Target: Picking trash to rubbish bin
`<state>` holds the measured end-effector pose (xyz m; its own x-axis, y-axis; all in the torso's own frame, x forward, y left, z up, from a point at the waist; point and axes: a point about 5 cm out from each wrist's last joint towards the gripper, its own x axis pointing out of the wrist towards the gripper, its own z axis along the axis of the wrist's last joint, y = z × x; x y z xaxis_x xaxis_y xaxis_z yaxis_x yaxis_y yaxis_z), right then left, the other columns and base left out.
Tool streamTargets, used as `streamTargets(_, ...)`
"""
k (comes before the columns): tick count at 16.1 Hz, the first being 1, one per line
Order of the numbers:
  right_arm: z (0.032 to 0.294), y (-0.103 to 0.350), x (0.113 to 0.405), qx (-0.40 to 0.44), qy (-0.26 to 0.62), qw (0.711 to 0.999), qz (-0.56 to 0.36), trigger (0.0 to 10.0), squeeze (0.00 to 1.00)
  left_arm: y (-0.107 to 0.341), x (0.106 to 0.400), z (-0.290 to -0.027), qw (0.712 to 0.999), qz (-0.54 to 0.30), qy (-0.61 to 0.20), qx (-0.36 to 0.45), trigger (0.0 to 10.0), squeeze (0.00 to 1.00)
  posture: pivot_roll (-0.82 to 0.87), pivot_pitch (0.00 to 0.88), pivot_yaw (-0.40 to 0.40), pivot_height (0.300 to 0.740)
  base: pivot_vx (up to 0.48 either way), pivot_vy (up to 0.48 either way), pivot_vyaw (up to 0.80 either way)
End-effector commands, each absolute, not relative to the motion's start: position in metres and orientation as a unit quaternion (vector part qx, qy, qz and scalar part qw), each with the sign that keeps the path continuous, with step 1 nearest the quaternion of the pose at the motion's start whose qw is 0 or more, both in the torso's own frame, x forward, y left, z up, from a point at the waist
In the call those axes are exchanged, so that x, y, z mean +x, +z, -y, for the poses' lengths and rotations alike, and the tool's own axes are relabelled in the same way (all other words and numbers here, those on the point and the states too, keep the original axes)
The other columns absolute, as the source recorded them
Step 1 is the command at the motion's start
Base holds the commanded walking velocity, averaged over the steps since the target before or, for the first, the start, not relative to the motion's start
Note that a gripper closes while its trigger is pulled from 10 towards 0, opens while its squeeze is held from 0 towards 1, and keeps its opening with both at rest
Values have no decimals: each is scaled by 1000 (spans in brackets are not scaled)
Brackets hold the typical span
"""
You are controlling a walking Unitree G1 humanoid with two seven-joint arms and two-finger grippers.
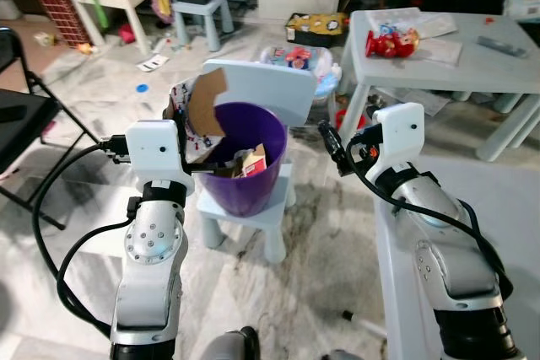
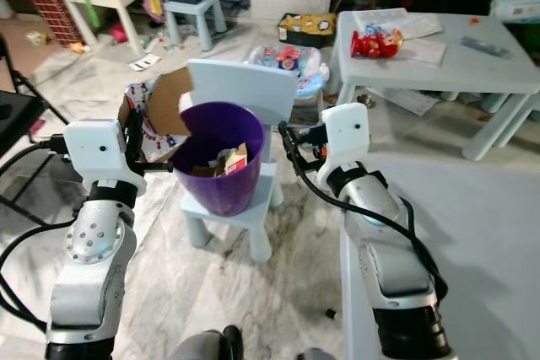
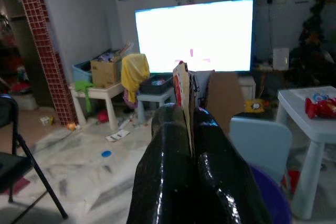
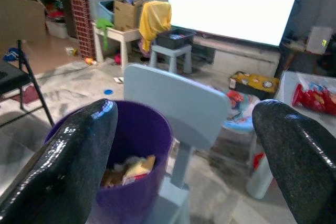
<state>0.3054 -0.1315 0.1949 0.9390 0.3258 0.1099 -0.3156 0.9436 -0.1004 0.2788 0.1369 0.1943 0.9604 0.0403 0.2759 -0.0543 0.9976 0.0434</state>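
a: what do the arms look like?
b: silver jointed tubes, white boxy wrists, black cables looping alongside.
a: and the fingers [image 4: 68, 166]?
b: long, glossy black, rounded.

Bin [image 1: 249, 176] sits on chair [image 1: 253, 94]; table [image 1: 472, 73] behind to the right.

One purple bin [image 1: 246, 162], two pincers [image 3: 188, 129] [image 4: 184, 145]
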Motion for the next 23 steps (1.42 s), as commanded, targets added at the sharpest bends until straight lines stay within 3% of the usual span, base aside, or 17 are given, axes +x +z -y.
streamTargets(1, 132, 197, 305, -39, 161, 984, 67, 10000, 0, 195, 279, -136, 990, 140, 21, 28, 0, 0, 15, 163, -15, 740, 0, 398, 0)
streamTargets(13, 132, 204, 307, -32, 164, 983, 78, 10000, 0, 194, 285, -138, 990, 138, 26, 22, 0, 0, 8, 147, -24, 740, 0, 415, 0)
streamTargets(17, 134, 203, 308, -32, 161, 984, 71, 10000, 0, 196, 285, -136, 989, 144, 24, 19, 0, 0, 2, 149, -27, 740, 0, 0, 0)
streamTargets(23, 135, 204, 307, -33, 161, 984, 72, 10000, 0, 195, 287, -137, 990, 141, 17, 8, 0, 0, -5, 158, -31, 740, 0, 0, -611)
